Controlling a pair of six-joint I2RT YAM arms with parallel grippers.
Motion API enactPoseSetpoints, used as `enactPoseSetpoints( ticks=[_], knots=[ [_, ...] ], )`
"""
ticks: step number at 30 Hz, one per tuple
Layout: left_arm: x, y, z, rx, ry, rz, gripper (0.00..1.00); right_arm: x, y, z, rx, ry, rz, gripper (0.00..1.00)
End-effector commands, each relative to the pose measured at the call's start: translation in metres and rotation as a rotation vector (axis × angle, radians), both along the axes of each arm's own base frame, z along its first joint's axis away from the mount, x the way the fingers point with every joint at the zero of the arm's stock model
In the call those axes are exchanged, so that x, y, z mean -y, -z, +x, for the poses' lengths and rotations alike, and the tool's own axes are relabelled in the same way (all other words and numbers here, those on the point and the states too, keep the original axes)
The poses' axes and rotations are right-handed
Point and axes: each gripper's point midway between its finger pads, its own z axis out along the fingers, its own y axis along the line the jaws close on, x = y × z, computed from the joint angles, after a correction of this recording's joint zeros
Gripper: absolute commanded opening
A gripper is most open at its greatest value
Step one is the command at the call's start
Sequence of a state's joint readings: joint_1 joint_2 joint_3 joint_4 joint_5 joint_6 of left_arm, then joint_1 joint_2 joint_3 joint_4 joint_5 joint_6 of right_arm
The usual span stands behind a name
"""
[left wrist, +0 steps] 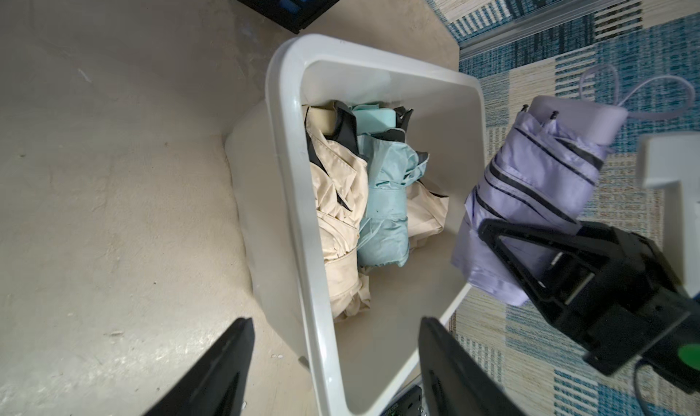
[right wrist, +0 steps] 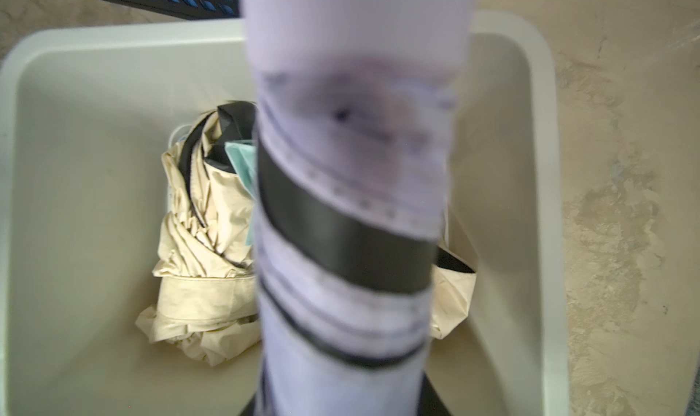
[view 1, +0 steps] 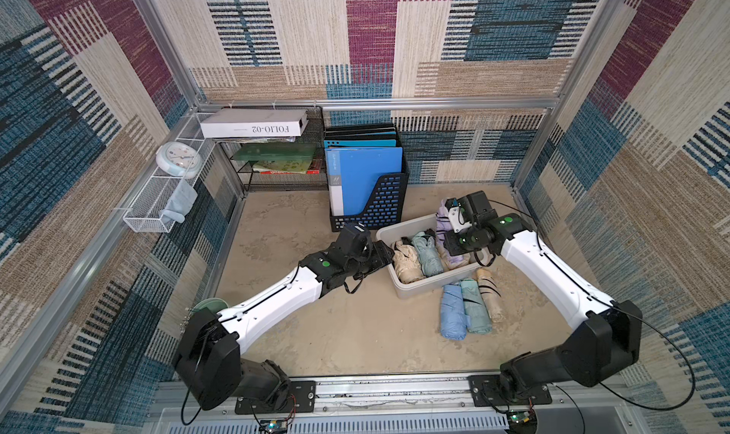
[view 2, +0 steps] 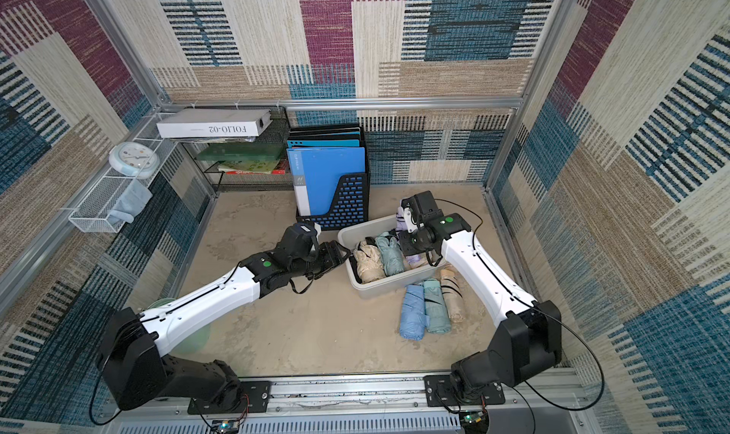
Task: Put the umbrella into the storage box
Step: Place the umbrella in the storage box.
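**Operator:** What lies nearest the arm bases?

**Technician:** Three folded umbrellas lie side by side on the sandy tabletop: a blue umbrella (view 1: 453, 313), a mint umbrella (view 1: 476, 307) and a beige umbrella (view 1: 490, 293). Each is a soft, crumpled fabric roll. They lie just beside the near wall of the storage box (view 1: 430, 285).

**Operator:** Describe the box.

**Technician:** Smooth pale plastic with rounded corners and a rolled rim. The stowed umbrellas (left wrist: 341, 213), two cream and one mint, lie parallel toward one side. A strip of floor along the other side is bare.

**Operator:** And the left gripper?

**Technician:** The left gripper (left wrist: 335, 330) has its jaws apart and holds nothing. One finger is outside the box wall and the other over the interior, so they straddle the rim. Contact with the wall cannot be confirmed.

**Operator:** Where is the task item?

**Technician:** The lilac umbrella (left wrist: 538, 183) is clamped in the right gripper (left wrist: 503, 243), which grips the fabric-wrapped body below the handle. It hangs over the stowed umbrellas. Its long axis runs roughly parallel to the stowed rolls but is tipped steeply, with the rigid handle and wrist loop uppermost. The box lies directly below, so the right arm is the acting arm. The next move likely calls for lowering and levelling, so the handle clears the rim.

**Operator:** What is beyond it?

**Technician:** A black perforated file holder (view 1: 379, 210) with blue folders stands just behind the box.
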State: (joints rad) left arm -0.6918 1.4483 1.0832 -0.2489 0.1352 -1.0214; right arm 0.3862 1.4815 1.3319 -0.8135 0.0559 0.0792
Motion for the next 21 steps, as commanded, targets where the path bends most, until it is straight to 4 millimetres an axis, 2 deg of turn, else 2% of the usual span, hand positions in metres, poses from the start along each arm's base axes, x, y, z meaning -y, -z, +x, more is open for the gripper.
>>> enactPoseSetpoints(
  ticks=[1,6,9,12,13,15,17,21],
  knots=[
    [0.004,0.013,-0.001,-0.049,0.018,0.029,0.70,0.006,0.010,0.006,-0.012,-0.007,-0.061,0.22],
    [0.010,0.024,0.007,-0.069,0.031,0.063,0.65,0.005,0.036,0.004,-0.097,-0.014,-0.082,0.22],
    [0.011,0.032,0.012,-0.083,0.033,0.088,0.58,0.003,0.051,0.000,-0.166,-0.029,-0.082,0.23],
    [0.012,0.039,0.014,-0.099,0.039,0.102,0.52,0.004,0.067,-0.003,-0.215,-0.029,-0.096,0.28],
    [0.013,0.041,0.015,-0.100,0.043,0.108,0.50,0.005,0.069,-0.002,-0.215,-0.024,-0.101,0.34],
    [0.012,0.043,0.018,-0.101,0.045,0.121,0.46,0.006,0.066,0.002,-0.198,-0.012,-0.106,0.49],
    [0.011,0.047,0.019,-0.106,0.047,0.136,0.41,0.007,0.054,0.008,-0.156,-0.001,-0.103,0.59],
    [0.011,0.049,0.023,-0.106,0.052,0.149,0.34,0.010,0.026,0.014,-0.082,0.027,-0.084,0.66]
  ],
)
